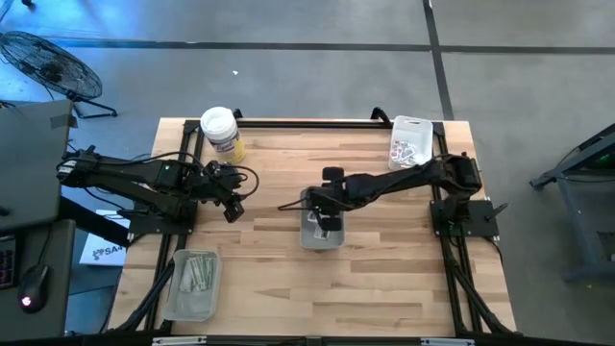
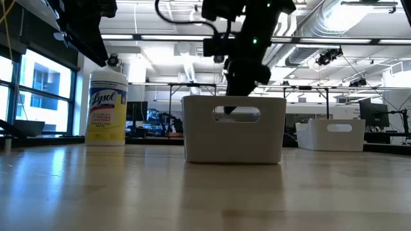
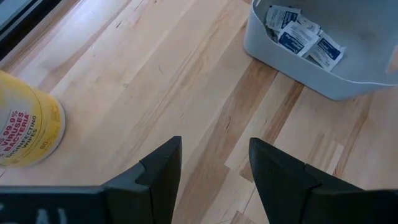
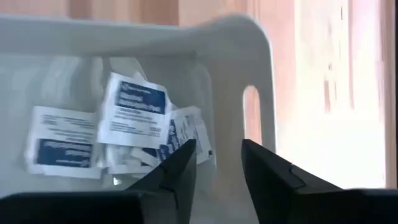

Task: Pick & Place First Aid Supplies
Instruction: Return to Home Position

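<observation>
Right jaws released and empty, low over the middle bin [image 2: 234,138] at desk [image 1: 384,279] centre, blue-printed white packets [image 4: 130,109] lying inside just beneath them, left jaws released, empty, at 9 o'clock of the bin

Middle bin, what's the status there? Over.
Right end effector open, empty, over middle bin. Blue-print packets inside it. Left end effector open, at left side. Nothing in the way.
</observation>
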Motion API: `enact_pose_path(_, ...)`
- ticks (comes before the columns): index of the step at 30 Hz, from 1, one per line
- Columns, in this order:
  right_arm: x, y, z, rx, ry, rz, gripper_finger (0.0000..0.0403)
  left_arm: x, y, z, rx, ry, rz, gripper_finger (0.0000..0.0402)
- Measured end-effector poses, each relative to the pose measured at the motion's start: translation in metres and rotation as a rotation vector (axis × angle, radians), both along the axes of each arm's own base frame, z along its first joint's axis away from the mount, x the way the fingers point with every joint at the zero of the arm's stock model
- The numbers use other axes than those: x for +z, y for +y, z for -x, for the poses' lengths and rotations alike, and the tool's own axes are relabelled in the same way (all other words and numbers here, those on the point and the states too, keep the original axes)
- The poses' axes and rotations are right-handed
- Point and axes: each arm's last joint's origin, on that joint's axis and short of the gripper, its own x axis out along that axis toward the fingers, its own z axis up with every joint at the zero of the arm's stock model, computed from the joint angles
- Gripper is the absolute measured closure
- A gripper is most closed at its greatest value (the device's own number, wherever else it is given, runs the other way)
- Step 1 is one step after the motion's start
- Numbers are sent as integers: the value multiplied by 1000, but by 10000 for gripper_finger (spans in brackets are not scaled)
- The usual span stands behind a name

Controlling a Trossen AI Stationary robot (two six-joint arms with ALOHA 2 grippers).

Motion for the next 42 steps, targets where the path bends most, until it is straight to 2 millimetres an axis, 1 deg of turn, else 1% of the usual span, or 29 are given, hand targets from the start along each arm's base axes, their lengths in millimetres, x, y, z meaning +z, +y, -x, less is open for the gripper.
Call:
enact_pose_path(3, 11, 2, 3, 24, -32, -22, 295, 0, 0, 0, 0, 0, 0, 218)
enact_pose_path(7, 25, 5, 8, 97, -71, -45, 328, 0, 0, 0, 0, 0, 0, 218)
enact_pose_path(9, 27, 5, 17, 134, -101, -54, 347, 0, 0, 0, 0, -1, 0, 218)
enact_pose_path(11, 26, 3, 30, 163, -133, -78, 367, 0, 0, 0, 0, 0, 0, 218)
enact_pose_path(13, 29, -2, 46, 175, -190, -115, 387, 0, 0, 0, 0, -1, 0, 218)
enact_pose_path(15, 35, -6, 65, 179, -262, -138, 398, 0, 0, 0, 0, -1, 0, 218)
enact_pose_path(22, 65, -11, 144, 175, -581, -88, 388, 0, 0, 0, 0, 0, 0, 218)
enact_pose_path(24, 69, -11, 167, 180, -674, -80, 388, 0, 0, 0, 0, 0, 0, 218)
enact_pose_path(26, 70, -11, 187, 199, -749, -89, 390, 0, 0, 0, 0, 0, 0, 218)
enact_pose_path(29, 64, -9, 215, 229, -829, -107, 395, 0, 0, 0, 0, 0, 0, 218)
enact_pose_path(33, 51, -10, 244, 230, -915, -103, 401, 0, 0, 0, 0, 0, 0, 218)
enact_pose_path(38, 36, -10, 267, 230, -995, -96, 400, 0, 0, 0, 0, 0, 0, 218)
enact_pose_path(42, 34, -9, 278, 180, -1081, -179, 400, 0, 0, 0, 1, -1, -1, 218)
